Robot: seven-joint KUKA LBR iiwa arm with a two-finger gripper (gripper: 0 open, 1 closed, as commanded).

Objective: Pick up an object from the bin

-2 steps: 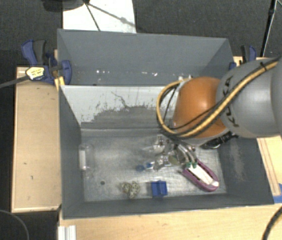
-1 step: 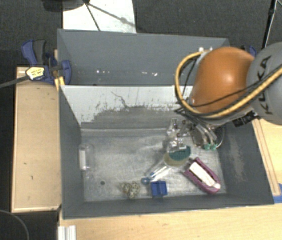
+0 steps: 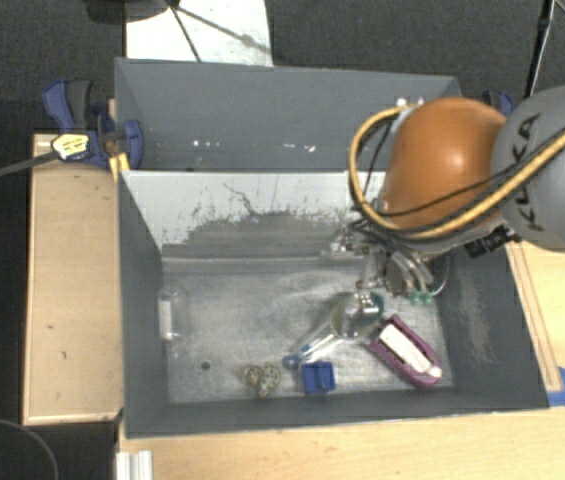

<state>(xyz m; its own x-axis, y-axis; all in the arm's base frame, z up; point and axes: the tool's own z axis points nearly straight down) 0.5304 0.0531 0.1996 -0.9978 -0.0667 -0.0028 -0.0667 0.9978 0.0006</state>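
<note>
My gripper hangs below the orange dome over the right half of the bin floor. Right beneath it lies a shiny silver tool with a blue tip that points to the lower left. Whether the gripper touches the tool is hidden. A purple and white oblong thing lies just right of the tool, tilted. A small blue block sits near the front wall, below the tool's tip.
A lumpy grey-green thing lies near the front wall, left of the blue block. A clear, pale small piece rests by the left wall. The arm and its cables cover the bin's right rear corner.
</note>
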